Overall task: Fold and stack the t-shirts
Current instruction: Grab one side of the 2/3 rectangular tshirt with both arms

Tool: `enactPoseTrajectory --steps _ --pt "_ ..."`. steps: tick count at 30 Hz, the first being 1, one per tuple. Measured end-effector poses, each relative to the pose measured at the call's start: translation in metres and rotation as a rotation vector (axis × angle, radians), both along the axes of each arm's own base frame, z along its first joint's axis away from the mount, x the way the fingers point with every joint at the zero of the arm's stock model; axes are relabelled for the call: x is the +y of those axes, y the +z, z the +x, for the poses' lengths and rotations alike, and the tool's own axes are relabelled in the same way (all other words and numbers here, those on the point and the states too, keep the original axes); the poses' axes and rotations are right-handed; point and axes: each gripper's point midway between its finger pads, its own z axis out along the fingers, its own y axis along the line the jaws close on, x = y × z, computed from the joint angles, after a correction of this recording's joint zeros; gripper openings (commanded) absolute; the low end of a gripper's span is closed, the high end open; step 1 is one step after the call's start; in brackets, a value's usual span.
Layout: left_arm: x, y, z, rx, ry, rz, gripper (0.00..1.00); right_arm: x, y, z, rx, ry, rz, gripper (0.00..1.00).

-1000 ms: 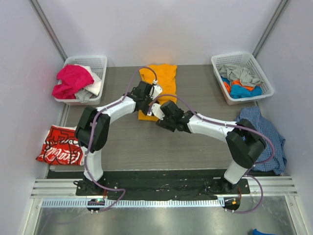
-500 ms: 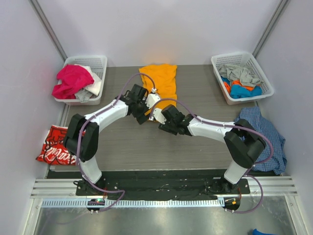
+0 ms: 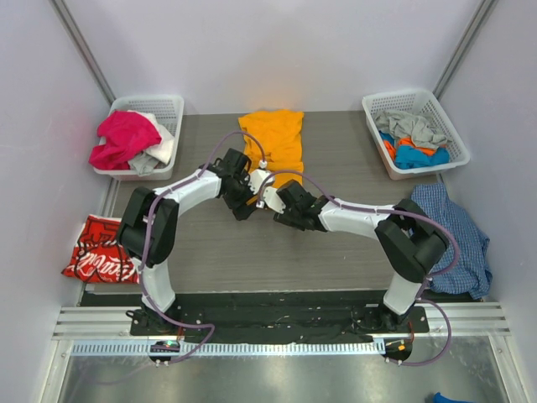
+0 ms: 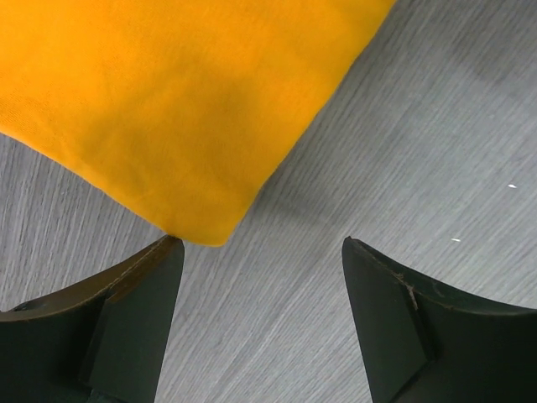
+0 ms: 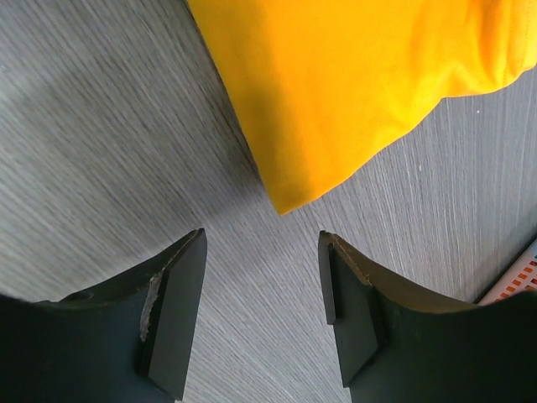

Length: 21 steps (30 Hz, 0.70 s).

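Note:
The orange-yellow t-shirt (image 3: 273,138) lies as a folded strip at the back middle of the table. My left gripper (image 3: 241,195) is open and empty just off the shirt's near left corner. In the left wrist view the corner (image 4: 201,168) ends beside the left fingertip (image 4: 134,311), and bare table shows between the open left gripper (image 4: 260,252). My right gripper (image 3: 285,204) is open and empty at the near right corner. In the right wrist view that corner (image 5: 336,101) lies just beyond the right gripper (image 5: 260,243). The red t-shirt with white lettering (image 3: 101,249) lies at the table's left edge.
A white basket (image 3: 172,105) at the back left holds pink and white clothes. A white basket (image 3: 445,117) at the back right holds grey, blue and orange clothes. A blue checked shirt (image 3: 457,235) hangs over the table's right edge.
My left gripper has drawn back from over the orange shirt toward the near side, off its edge. My right gripper has lowered slightly. The shirt stays flat.

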Motion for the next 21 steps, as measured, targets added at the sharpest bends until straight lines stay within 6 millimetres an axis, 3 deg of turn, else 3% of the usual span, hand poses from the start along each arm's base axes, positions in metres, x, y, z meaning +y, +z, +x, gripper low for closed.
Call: enactPoseTrajectory --steps 9,16,21 --pt "0.011 -0.014 0.016 0.005 0.041 0.000 0.80 -0.005 -0.006 0.013 0.003 -0.018 -0.015 0.61" --pt "0.010 -0.012 0.027 -0.013 0.054 -0.031 0.79 -0.005 -0.002 0.022 -0.012 -0.026 -0.005 0.60" --pt "0.003 -0.014 0.033 -0.020 0.048 -0.058 0.69 -0.002 -0.004 0.024 -0.012 -0.020 0.000 0.57"
